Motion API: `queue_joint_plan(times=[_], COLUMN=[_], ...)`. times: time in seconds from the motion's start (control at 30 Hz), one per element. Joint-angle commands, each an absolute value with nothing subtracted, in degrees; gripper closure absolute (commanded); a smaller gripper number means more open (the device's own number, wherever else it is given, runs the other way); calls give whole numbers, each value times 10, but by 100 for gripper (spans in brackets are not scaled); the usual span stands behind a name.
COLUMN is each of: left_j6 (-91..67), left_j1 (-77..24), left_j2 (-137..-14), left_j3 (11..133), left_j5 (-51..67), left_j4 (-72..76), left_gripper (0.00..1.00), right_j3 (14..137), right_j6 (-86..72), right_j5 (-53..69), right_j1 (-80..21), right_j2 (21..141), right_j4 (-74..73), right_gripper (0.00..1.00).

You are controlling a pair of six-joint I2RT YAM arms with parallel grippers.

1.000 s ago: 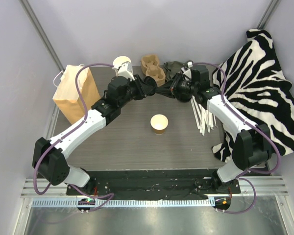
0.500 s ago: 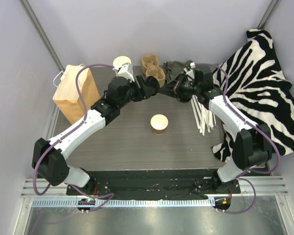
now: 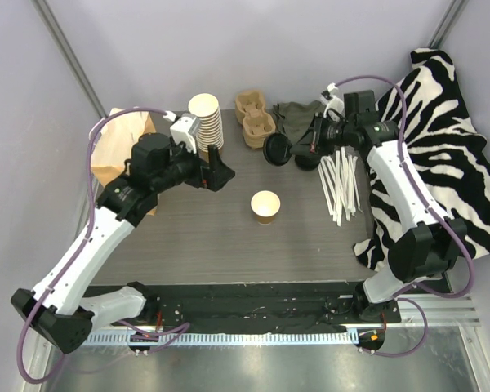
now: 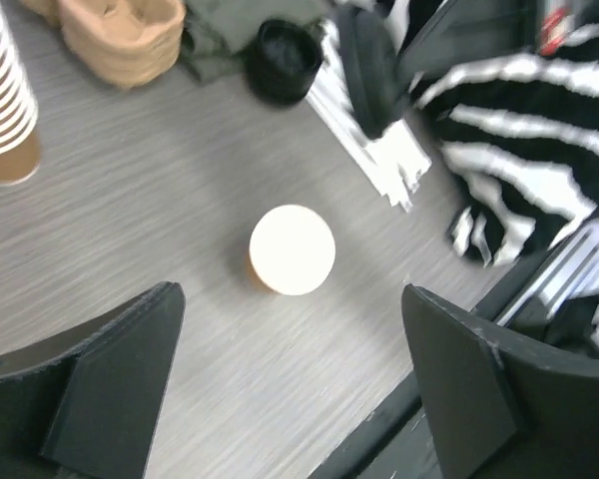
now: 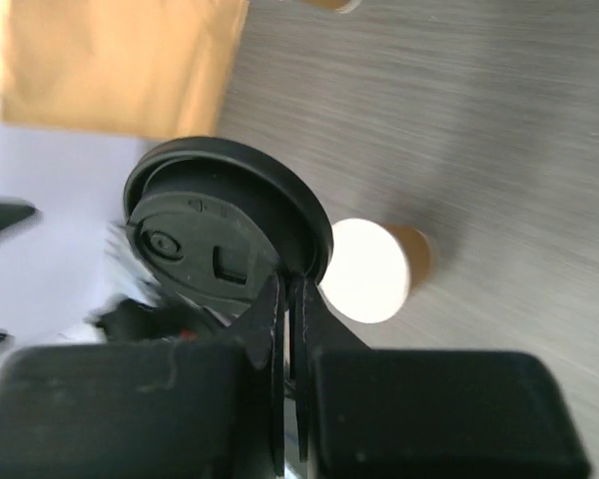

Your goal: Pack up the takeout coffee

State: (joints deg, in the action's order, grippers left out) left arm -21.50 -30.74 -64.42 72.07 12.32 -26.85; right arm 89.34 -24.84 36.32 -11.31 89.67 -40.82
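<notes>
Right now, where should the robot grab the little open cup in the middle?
Probably its brown side wall below the rim, from the left, with the open left hand. The cup stands upright, and its open top needs room for the lid.

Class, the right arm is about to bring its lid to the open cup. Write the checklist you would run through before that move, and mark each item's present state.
1. Right gripper shut on the black lid: ok, it pinches the rim.
2. Cup upright and uncovered: ok, it stands alone on the table.
3. Left gripper open and off the cup: ok, it holds nothing and sits to the cup's left.
4. Lid over the cup: not ok, it hangs farther back, near the cup carriers.
5. Lid level with the cup's mouth: cannot tell.
6. Paper bag open to receive the cup: cannot tell, the left arm covers part of it.
</notes>
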Motion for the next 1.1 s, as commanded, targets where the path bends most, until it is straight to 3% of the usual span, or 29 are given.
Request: queue_joint_plan(times=[0.0,0.33,0.6,1.07], left_j6=[-125,-71,-50,-72], left_j1=[-278,-249,-232,-232], left_j2=[-634,-613,-630,-645], left_j3=[752,753,730,696], left_j5=[172,254,370,387], left_j4=[-428,-532,-563,-510], left_gripper=[0,0,0,0], right_j3=[979,1079,1164,1208], right_j6=[-23,143,203,221], right_j5=[279,140,142,117], right_j1=[-149,-291,-307,-328], right_j2=[912,1005,1092,1165], right_j4=[-593,-748,-821,-837], right_gripper=[99,99,99,99])
